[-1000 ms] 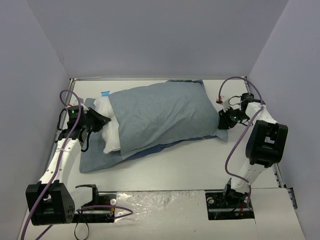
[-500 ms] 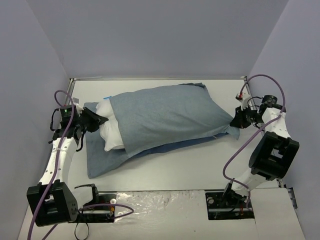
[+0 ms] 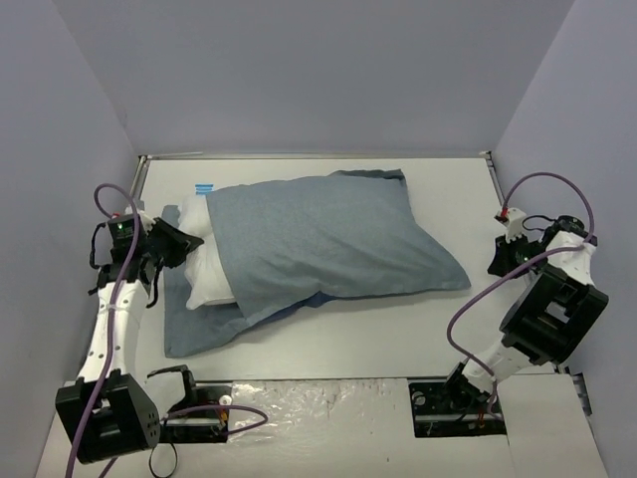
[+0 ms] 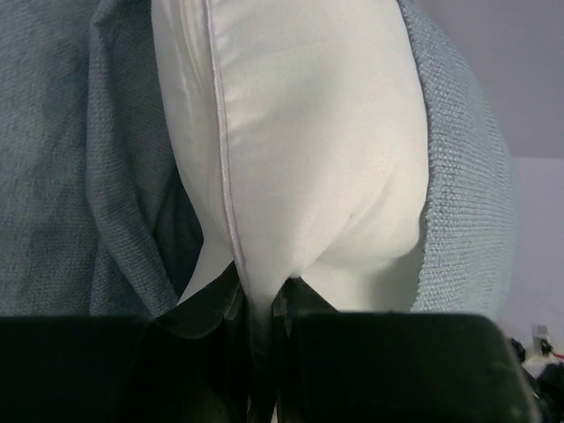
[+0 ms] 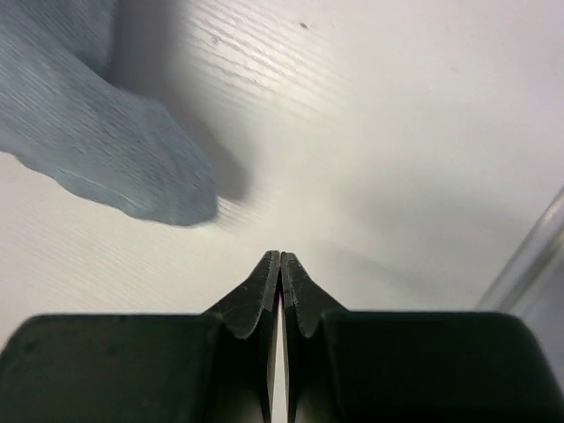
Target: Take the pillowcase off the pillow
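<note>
The pillowcase (image 3: 328, 237) lies across the middle of the tabletop (image 3: 398, 339), plain grey-blue face up and puffed over most of the pillow (image 3: 207, 271), whose white end sticks out of the open left mouth of the cover. A flat lower layer of the blue fabric spreads on the tabletop under that white end and reaches toward the near-left. The left jaws are pinched tight on the exposed end of the pillow: in the left wrist view the two dark tips meet on the piped seam (image 4: 222, 150) at the bottom of the white bulge of the pillow (image 4: 308, 150), with the pillowcase (image 4: 53, 141) hanging to either side of it. The right jaws are pressed together with nothing between them, low over bare tabletop (image 5: 397, 132) at the right edge of the work area. The pointed right corner of the pillowcase (image 5: 115, 167) rests ahead and to the left of those tips, apart from them and not touched
</note>
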{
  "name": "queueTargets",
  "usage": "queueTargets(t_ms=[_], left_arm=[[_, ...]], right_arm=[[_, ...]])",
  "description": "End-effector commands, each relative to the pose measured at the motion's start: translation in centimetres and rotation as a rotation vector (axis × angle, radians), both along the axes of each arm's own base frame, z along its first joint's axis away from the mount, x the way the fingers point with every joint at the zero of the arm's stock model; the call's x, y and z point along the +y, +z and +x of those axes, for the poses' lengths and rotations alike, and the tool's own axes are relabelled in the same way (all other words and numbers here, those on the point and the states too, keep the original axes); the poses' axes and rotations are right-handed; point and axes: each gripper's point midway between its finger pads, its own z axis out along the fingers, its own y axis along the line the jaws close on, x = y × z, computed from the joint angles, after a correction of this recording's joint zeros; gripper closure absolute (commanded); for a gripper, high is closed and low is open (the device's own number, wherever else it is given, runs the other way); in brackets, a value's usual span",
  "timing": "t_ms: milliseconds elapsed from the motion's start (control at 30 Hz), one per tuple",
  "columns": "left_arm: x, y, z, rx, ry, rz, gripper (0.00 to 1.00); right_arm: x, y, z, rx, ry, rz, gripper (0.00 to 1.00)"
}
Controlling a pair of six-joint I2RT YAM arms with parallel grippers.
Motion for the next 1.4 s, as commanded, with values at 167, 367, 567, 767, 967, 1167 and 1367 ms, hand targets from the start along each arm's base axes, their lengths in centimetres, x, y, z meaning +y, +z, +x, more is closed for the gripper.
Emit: queueTargets(t_ms=[167, 367, 567, 767, 967, 1167, 1367], left_arm=[[0.9, -2.2, -1.9, -0.042, 0.008, 0.078, 0.98], [-1.5, -3.1, -3.3, -0.072, -0.124, 0.081, 0.98], [-1.6, -4.8, -4.2, -0.01, -0.123, 0.08, 0.98], [-1.0, -5.7, -4.5, 0.054, -0.122, 0.115, 0.98], [-0.5, -5.9, -4.2, 0.074, -0.105, 0.127, 0.98], [0.3, -4.6, -3.0, 0.051, -0.075, 0.152, 0.98], [1.7, -3.7, -0.8, 0.013, -0.051, 0.208, 0.98]], right_arm=[[-0.6, 1.5, -1.8, -0.013, 0.095, -0.089, 0.89], [4.8, 8.6, 3.0, -0.176, 0.157, 0.036, 0.37], [10.5, 13.2, 12.4, -0.174, 0.046, 0.205, 0.36], [15.3, 11.8, 21.6, -0.141, -0.269, 0.26, 0.29], [21.6, 9.5, 25.1, -0.157, -0.265, 0.365, 0.18], [25.0, 6.0, 19.1, -0.048, -0.103, 0.418, 0.28], [26.2, 7.3, 8.8, 0.005, 0.029, 0.483, 0.33]])
